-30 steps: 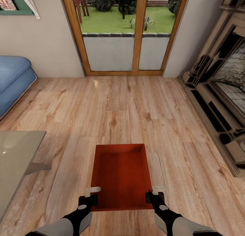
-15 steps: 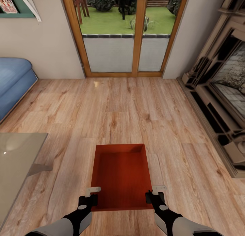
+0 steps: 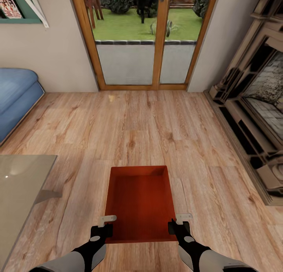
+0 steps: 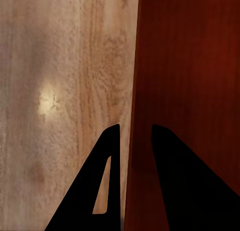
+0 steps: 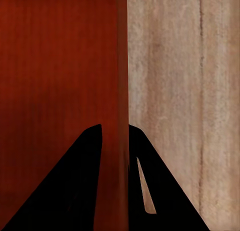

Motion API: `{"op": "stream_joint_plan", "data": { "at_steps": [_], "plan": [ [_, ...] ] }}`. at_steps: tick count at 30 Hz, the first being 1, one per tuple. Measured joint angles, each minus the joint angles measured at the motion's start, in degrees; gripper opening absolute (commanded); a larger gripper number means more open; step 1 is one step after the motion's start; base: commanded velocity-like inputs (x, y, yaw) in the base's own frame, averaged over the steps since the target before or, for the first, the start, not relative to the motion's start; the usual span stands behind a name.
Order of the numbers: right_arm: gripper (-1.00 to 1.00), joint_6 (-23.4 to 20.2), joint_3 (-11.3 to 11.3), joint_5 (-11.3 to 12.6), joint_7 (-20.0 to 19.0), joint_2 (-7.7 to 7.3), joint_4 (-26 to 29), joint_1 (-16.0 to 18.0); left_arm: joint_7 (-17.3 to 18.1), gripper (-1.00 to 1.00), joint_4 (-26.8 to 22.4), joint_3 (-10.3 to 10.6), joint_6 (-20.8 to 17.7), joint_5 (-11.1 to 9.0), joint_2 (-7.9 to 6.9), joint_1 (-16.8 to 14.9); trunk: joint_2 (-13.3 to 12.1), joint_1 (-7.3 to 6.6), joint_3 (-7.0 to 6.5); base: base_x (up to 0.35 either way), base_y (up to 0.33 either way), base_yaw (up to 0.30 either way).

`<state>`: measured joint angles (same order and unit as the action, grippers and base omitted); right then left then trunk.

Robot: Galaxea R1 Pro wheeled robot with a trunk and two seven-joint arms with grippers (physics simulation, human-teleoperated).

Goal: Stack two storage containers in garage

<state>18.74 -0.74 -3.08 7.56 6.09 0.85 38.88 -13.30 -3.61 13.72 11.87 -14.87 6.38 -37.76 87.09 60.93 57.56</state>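
At the left edge of the frame a blue sofa [image 3: 15,97] is showing, with a glass-topped bench [image 3: 19,185] sitting below it. In the lower centre, the left hand [image 3: 107,221] is gripping the left wall of the orange-red storage container [image 3: 137,201], one finger on each side of the thin wall, while the right hand [image 3: 179,221] is clamping the right wall likewise, the container sitting above the light wood floor [image 3: 157,126]. Wood-framed glass doors [image 3: 145,36] are standing at top centre, and a brick fireplace [image 3: 255,103] is occupying the right edge.
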Motion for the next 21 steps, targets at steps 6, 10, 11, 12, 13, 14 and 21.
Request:
{"op": "stream_joint_plan", "data": {
  "at_steps": [6,10,11,12,13,14,21],
  "plan": [
    [-1.0,0.07,-0.03,0.07,-0.01,0.0,-0.02,0.0,0.0,-1.0,-0.02,-0.02,0.0,0.07,0.0,-0.01,-2.41,-1.32,-1.08,0.0,0.0,0.0],
    [-1.0,0.02,0.04,-0.07,0.03,0.01,-0.01,0.01,0.0,-1.0,-0.01,-0.03,0.01,0.04,0.0,0.0,-4.01,-2.2,-1.8,0.0,0.0,0.0],
    [-1.0,0.02,0.05,-0.07,0.03,0.01,-0.01,0.0,0.0,-1.0,-0.01,-0.01,0.0,0.02,0.0,0.0,-4.41,-2.42,-1.97,0.0,0.0,0.0],
    [-1.0,0.01,0.06,-0.08,0.03,0.01,0.0,-0.01,0.0,-1.0,0.0,0.01,0.0,-0.01,0.0,0.0,-4.81,-2.64,-2.15,0.0,0.0,0.0],
    [-1.0,0.0,0.02,-0.04,0.02,0.0,0.0,0.0,0.0,-1.0,0.0,0.01,0.0,-0.01,0.0,0.0,-5.22,-2.86,-2.33,0.0,0.0,0.0],
    [-1.0,-0.01,0.01,-0.04,0.02,0.01,0.0,0.0,0.0,-1.0,0.0,0.0,0.0,-0.01,0.0,0.0,-5.62,-3.08,-2.51,0.0,0.0,0.0],
    [-1.0,-0.01,-0.02,-0.01,0.03,0.01,0.0,0.01,0.0,-1.0,0.0,-0.01,0.0,0.0,0.0,0.0,-8.42,-4.61,-3.77,0.0,0.0,0.0]
  ]
}}
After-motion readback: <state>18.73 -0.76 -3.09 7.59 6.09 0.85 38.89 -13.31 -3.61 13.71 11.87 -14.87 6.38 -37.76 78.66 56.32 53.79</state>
